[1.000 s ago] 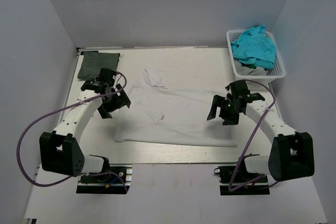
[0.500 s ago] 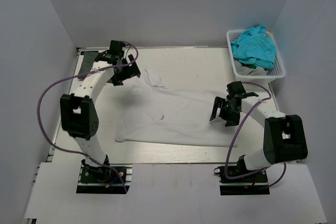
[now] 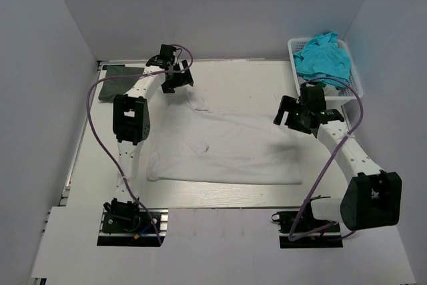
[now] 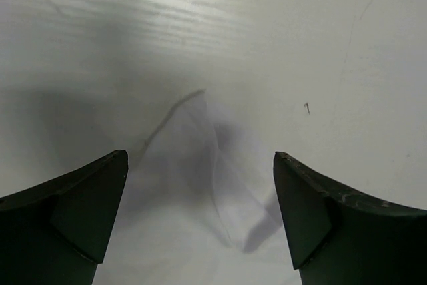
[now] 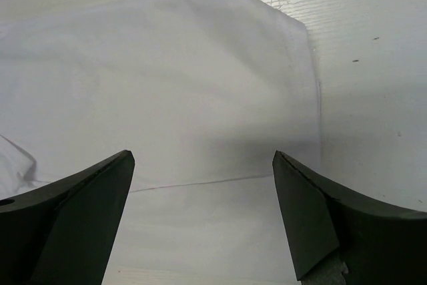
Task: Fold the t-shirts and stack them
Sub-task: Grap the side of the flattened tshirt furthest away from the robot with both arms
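Note:
A white t-shirt (image 3: 227, 146) lies spread flat across the middle of the table. My left gripper (image 3: 176, 78) is open and empty, hovering at the back over the shirt's back-left sleeve; in the left wrist view (image 4: 200, 157) the sleeve tip (image 4: 193, 211) lies between the jaws. My right gripper (image 3: 293, 113) is open and empty above the shirt's right end; the right wrist view (image 5: 203, 157) shows the white fabric (image 5: 200, 85) and its edge below. A folded dark grey-green t-shirt (image 3: 110, 89) sits at the back left corner. Teal t-shirts (image 3: 323, 61) are heaped in the basket.
The white lattice basket (image 3: 353, 79) stands at the back right, close behind my right arm. Grey walls enclose the table on three sides. My left arm stretches over the table's left side, its cable looping beside it.
My left arm has swung from the shirt's left side to the back, over the sleeve. My right gripper has moved back and right toward the basket. Both have stayed open.

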{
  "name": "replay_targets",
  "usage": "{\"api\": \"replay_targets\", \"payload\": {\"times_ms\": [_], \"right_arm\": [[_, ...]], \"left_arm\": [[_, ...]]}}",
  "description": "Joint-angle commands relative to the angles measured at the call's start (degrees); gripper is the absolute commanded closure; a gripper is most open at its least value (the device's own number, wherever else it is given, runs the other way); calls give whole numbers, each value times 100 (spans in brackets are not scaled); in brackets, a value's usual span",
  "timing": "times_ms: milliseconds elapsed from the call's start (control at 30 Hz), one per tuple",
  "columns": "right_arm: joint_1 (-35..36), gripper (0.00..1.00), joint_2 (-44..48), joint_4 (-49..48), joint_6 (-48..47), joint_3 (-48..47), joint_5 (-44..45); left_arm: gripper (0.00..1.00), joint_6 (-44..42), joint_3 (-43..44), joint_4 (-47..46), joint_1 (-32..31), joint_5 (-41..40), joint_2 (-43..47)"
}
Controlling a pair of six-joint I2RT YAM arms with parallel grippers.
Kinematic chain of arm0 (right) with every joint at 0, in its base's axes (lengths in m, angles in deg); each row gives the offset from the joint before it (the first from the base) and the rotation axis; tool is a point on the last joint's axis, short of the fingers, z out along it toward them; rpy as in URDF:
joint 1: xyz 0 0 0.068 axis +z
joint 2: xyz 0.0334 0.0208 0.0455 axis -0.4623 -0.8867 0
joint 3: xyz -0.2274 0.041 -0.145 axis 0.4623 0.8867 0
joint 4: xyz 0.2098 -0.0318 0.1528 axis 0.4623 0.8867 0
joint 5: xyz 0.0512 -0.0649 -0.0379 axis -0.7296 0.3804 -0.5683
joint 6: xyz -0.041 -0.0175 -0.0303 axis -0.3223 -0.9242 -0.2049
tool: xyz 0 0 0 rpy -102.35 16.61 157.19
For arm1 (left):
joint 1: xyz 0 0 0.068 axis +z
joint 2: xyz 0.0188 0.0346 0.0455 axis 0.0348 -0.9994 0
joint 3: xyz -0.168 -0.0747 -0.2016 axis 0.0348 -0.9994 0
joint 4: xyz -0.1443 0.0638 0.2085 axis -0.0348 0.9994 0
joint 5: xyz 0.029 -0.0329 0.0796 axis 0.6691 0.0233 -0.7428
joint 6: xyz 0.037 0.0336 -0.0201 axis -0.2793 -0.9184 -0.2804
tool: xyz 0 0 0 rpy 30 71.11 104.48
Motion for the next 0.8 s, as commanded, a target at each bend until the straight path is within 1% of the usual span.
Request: {"api": "replay_targets", "payload": {"times_ms": [0, 100, 200, 233, 267, 333, 367, 533, 567, 667, 700, 767], "right_arm": [[-13, 10, 229, 42, 23, -129, 322], [-22, 10, 300, 112, 94, -120, 454], [-39, 10, 291, 288, 155, -129, 787], [-22, 10, 265, 306, 216, -129, 1076], [-31, 10, 265, 332, 252, -120, 1192], [-57, 10, 213, 368, 322, -129, 1411], [-75, 10, 204, 307, 392, -129, 1499], [-57, 10, -226, 139, 595, -146, 1711], [-66, 10, -279, 148, 717, -216, 1772], [-75, 10, -648, 183, 849, -419, 1834], [-75, 10, -788, 175, 876, -480, 1834], [-66, 10, -1009, 78, 894, -655, 1782]], "left_arm": [[0, -20, 426, -664, -19, 85, -16], [0, -20, 426, -1008, -71, -108, -156], [5, -160, 610, -1141, -132, -109, -384], [11, -160, 663, -958, -185, -187, -438], [14, -160, 663, -956, -186, -336, -438], [20, -222, 358, -904, -247, -512, -438], [25, -274, 242, -973, -378, -609, -438], [35, -336, -13, -658, -599, -1470, -491], [41, -336, -14, -579, -651, -1663, -491], [53, -336, -75, -456, -652, -1892, -543], [63, -336, -75, -455, -652, -1980, -544], [78, -336, -75, -394, -652, -2103, -544]]}}
